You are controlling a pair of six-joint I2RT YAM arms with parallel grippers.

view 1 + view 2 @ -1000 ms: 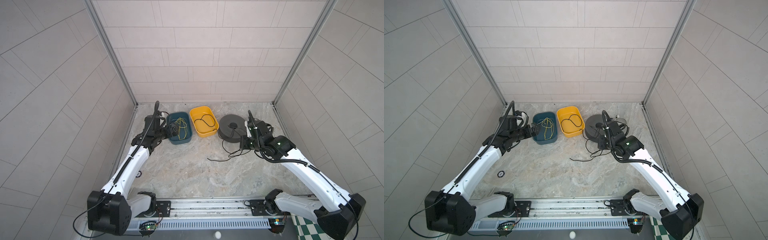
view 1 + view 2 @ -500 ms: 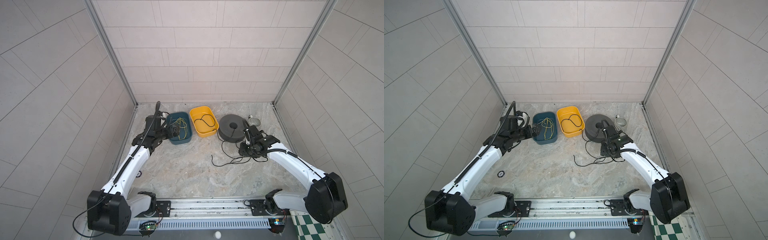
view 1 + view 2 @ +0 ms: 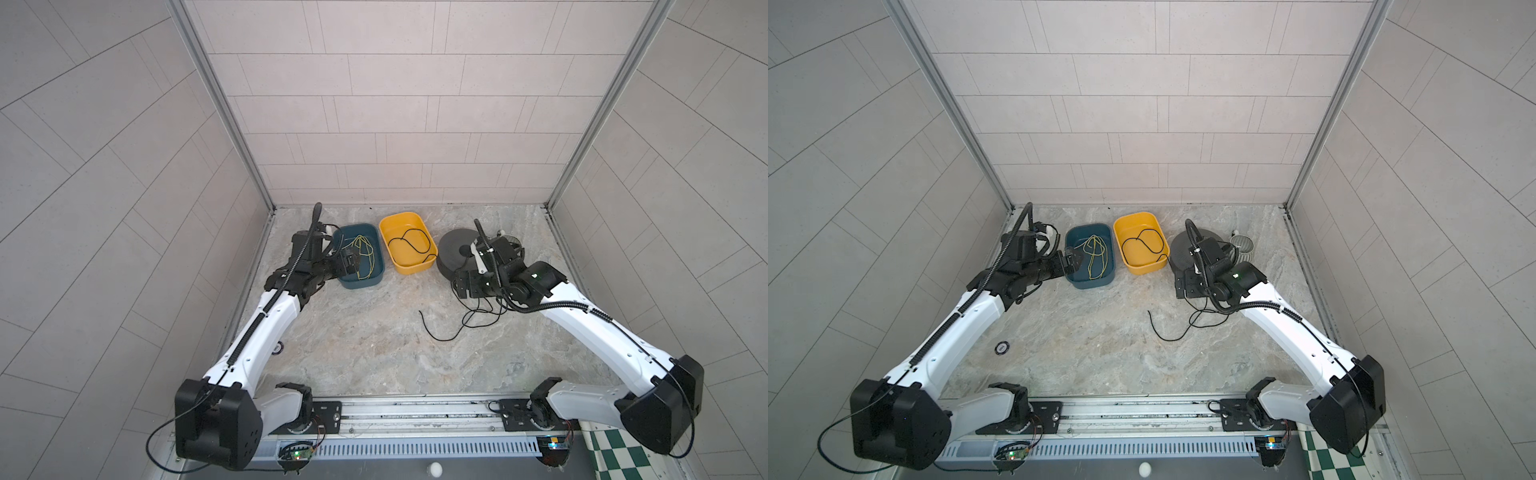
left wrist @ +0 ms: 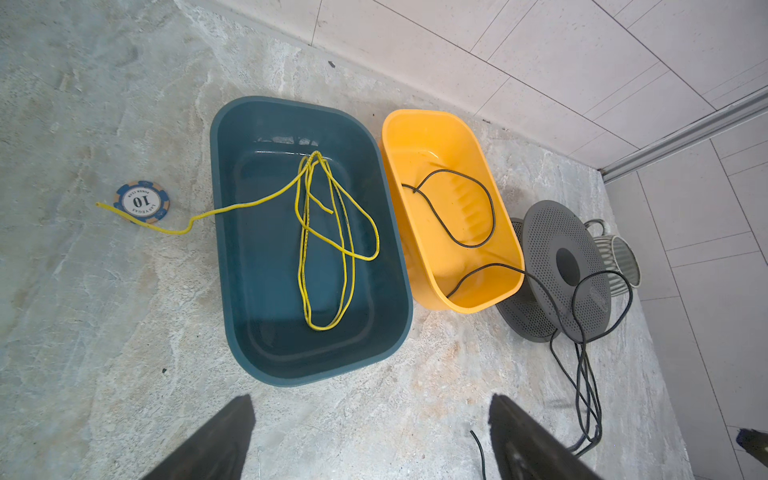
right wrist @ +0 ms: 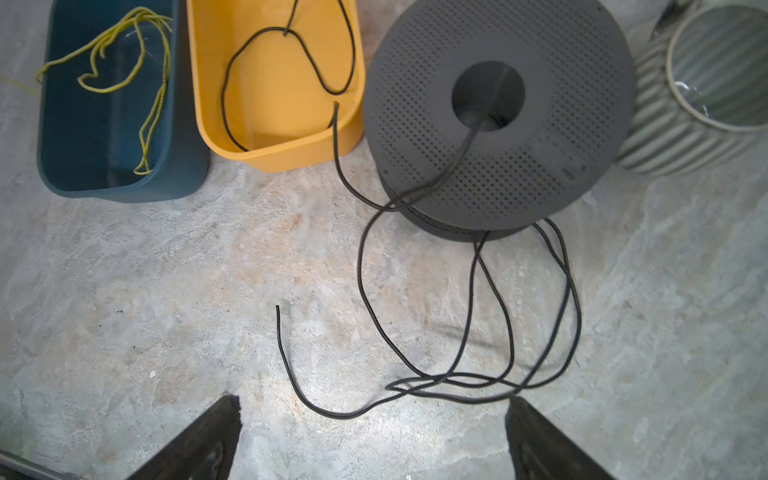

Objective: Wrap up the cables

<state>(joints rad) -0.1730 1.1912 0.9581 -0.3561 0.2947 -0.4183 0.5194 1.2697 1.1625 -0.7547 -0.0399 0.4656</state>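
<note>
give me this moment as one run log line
left gripper open, empty | right gripper open, empty | black cable: loose loops on table, part in yellow tub, part in spool hole

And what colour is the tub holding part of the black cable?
Yellow; the tub shows best in the left wrist view.

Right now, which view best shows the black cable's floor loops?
Right wrist view: the black cable fills the frame, every floor loop and the free end distinct. In both top views it is tiny, partly under the right arm. The left wrist view crops the floor loops at its edge.
</note>
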